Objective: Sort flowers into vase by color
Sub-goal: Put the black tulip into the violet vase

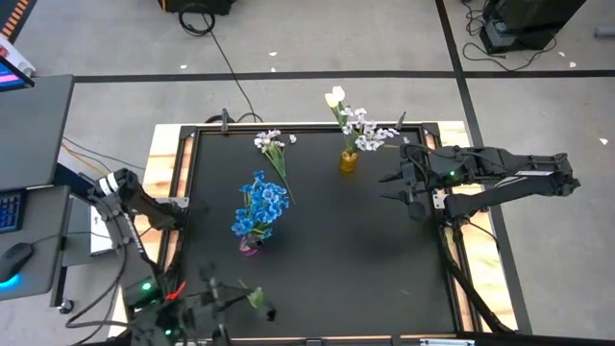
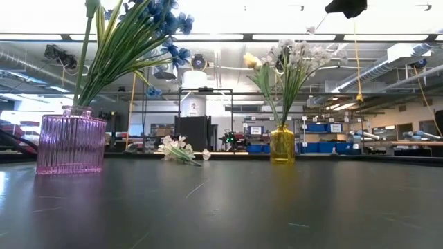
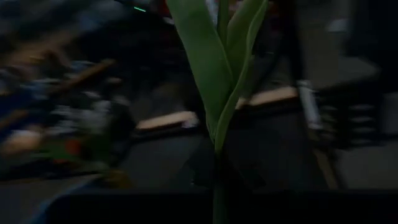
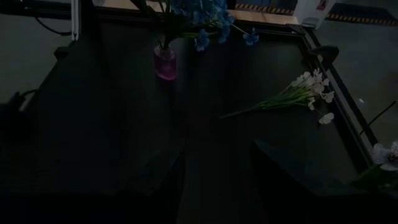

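A pink vase (image 1: 249, 246) stands left of centre and holds blue blossoms (image 1: 260, 206); the low view shows it at the pink vase (image 2: 70, 144). A yellow vase (image 1: 348, 160) at the far side holds white sprays and a tulip bud (image 1: 334, 96). One white spray (image 1: 272, 144) lies flat on the mat near the far edge. My left gripper (image 1: 223, 298) is at the near edge, shut on a green leafy flower (image 1: 256, 299). My right gripper (image 1: 399, 188) hovers open over the right side, touching nothing. My left gripper holds the flower by its thin stem (image 3: 217, 190), just below the long green leaves (image 3: 214, 74). The flower is lifted clear of the table. The fingers are lost in the dark at the picture's bottom, so the kind of hold does not show.
The black mat (image 1: 336, 259) has a wooden border (image 1: 168, 163). Bare mat lies between the two vases and across the near right part. A desk with a keyboard and mouse (image 1: 14, 259) stands off the left side.
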### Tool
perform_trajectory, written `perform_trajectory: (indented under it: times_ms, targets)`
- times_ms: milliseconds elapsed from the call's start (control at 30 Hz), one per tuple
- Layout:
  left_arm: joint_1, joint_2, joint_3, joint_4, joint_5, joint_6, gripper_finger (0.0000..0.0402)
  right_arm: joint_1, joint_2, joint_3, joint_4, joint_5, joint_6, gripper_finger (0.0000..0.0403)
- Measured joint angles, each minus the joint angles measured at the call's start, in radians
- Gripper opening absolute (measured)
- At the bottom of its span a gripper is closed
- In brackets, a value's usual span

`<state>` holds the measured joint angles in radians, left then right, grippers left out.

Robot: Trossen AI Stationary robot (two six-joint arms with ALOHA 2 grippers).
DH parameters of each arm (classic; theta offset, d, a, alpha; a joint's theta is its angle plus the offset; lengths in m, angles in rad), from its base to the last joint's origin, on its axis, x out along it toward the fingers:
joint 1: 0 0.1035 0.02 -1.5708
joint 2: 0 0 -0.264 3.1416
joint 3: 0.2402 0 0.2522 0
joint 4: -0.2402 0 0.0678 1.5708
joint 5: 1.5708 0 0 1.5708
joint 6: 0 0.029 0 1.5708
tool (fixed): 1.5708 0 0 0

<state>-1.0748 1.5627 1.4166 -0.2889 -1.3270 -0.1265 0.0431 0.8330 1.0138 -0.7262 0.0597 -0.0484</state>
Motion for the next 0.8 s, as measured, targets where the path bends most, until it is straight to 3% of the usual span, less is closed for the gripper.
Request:
perform_trajectory:
  times_ms: [167, 533, 800]
  targets:
    - [-0.050, 0.000, 0.000, -0.019, -0.242, 0.018, 0.0020, 0.000, 0.000, 0.000, 0.010, 0.000, 0.000, 0.0190]
    - [-0.055, -0.008, 0.000, -0.165, -0.246, -0.087, 0.0020, 0.000, 0.000, 0.000, 0.016, -0.001, 0.026, 0.0190]
    - [-0.057, -0.008, 0.000, -0.578, -0.243, -0.506, 0.0020, 0.000, 0.000, 0.000, 0.017, -0.008, 0.027, 0.0190]
